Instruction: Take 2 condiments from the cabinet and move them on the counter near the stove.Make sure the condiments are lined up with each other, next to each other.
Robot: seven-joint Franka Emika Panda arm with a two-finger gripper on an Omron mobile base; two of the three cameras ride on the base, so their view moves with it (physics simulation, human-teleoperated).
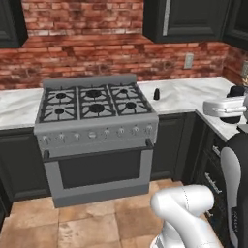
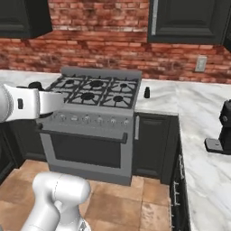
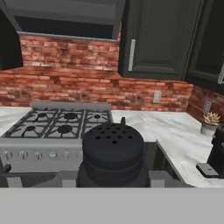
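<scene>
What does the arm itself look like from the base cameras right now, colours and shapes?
The arm is glossy white, built of rounded, tube-like segments with bulbous elbows. A dark grey band shows at a joint on the upper link. A small dark mark sits on the white forearm. No loose cables show.

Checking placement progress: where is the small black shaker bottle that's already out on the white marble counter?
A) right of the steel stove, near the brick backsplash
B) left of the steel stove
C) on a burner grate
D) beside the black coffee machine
A: the small black shaker bottle stands upright on the white marble counter just right of the grey steel stove, toward the brick wall.
</scene>
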